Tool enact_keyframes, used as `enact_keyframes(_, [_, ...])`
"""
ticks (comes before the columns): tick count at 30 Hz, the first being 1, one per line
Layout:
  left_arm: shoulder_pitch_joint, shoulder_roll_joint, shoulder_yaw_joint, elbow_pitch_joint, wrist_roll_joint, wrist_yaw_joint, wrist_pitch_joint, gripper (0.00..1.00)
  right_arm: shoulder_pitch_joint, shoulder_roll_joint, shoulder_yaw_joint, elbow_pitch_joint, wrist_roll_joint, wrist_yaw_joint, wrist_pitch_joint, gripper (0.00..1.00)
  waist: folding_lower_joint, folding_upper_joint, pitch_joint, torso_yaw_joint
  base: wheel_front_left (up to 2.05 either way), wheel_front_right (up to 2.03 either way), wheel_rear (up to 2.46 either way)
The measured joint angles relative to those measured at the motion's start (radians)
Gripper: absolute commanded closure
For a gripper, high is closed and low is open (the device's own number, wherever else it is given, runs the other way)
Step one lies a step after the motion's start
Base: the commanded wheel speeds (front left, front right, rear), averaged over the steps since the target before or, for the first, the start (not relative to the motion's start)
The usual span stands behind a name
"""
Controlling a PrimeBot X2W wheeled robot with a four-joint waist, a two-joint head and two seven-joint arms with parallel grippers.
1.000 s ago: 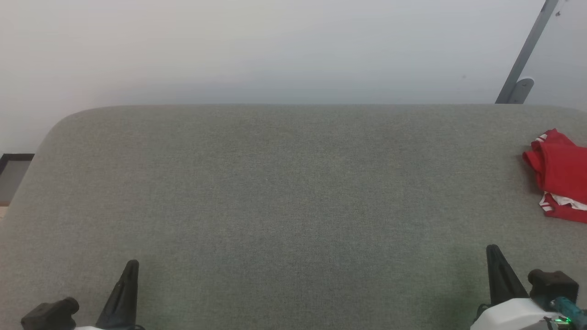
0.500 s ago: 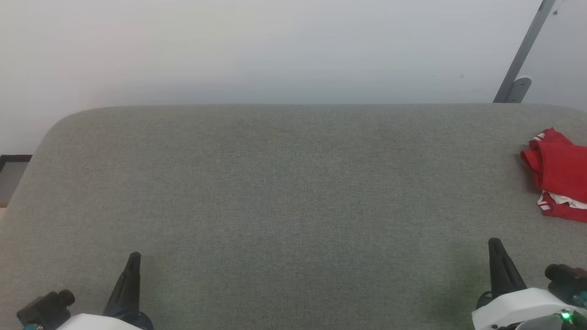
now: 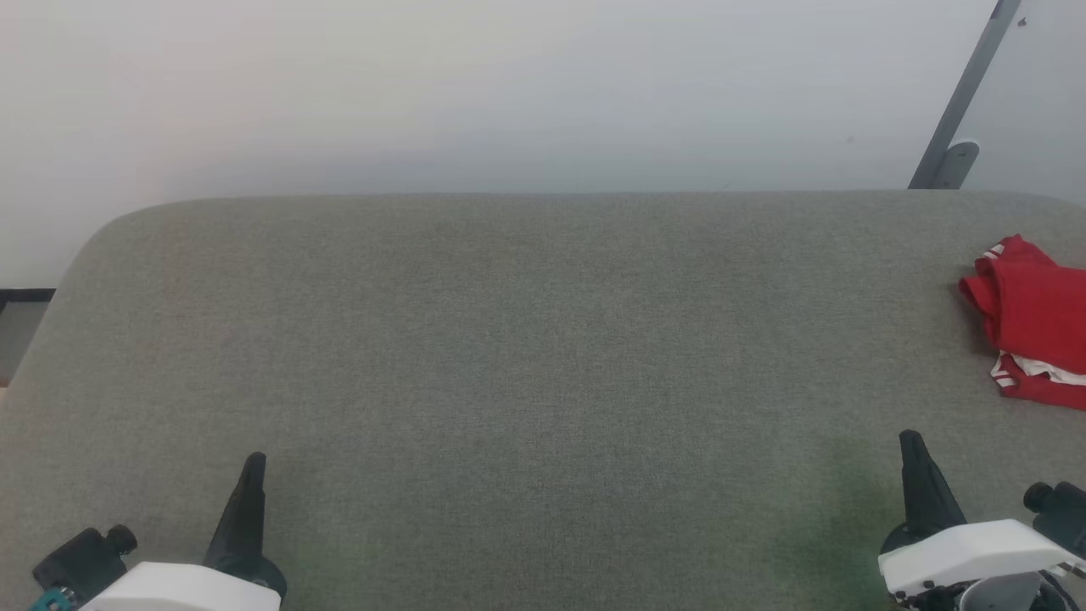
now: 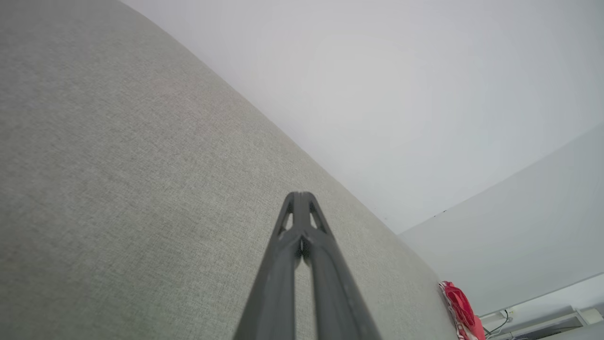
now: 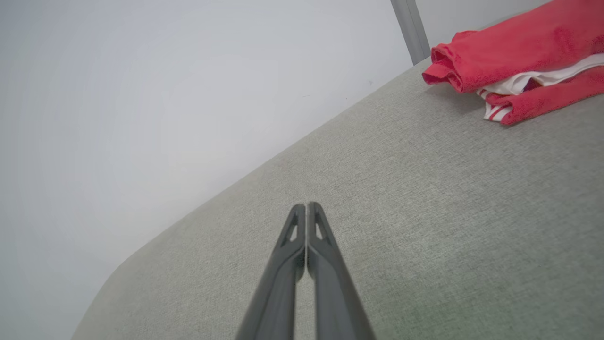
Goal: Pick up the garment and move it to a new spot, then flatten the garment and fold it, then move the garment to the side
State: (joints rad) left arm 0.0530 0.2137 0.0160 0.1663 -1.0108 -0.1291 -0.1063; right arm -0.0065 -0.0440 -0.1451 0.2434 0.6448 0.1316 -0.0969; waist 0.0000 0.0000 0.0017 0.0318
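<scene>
The garment (image 3: 1031, 318) lies folded in a red stack with white and striped trim at the far right of the grey fabric surface (image 3: 526, 339), cut off by the head view's edge. It also shows as a red and white bundle, the garment (image 5: 514, 52), at the upper right of the right wrist view, and as a small red patch, the garment (image 4: 460, 309), low right in the left wrist view. My left gripper (image 3: 252, 462) is shut and empty at the lower left. My right gripper (image 3: 910, 441) is shut and empty at the lower right, well short of the garment.
A pale wall rises behind the surface's rounded far edge. A grey slanted metal bar (image 3: 959, 110) with a bracket stands at the back right. Dark floor trim (image 3: 25, 297) shows past the left edge. A white unit with cables (image 4: 538, 323) sits beyond the garment.
Both grippers have crept forward, up the head view, staying shut. The head camera has turned slightly right, shifting the garment and bar a little left in the picture.
</scene>
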Motion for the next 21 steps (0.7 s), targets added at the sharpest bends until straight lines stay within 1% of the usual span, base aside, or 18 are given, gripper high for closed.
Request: enact_keyframes(21, [-0.045,-0.046,0.026,0.026,-0.189,0.0,0.063,1.0,-0.031,-0.001,0.01,0.0,0.301,0.0,0.065,1.0,0.0,0.0,0.0,-0.008,0.0,0.0,0.0])
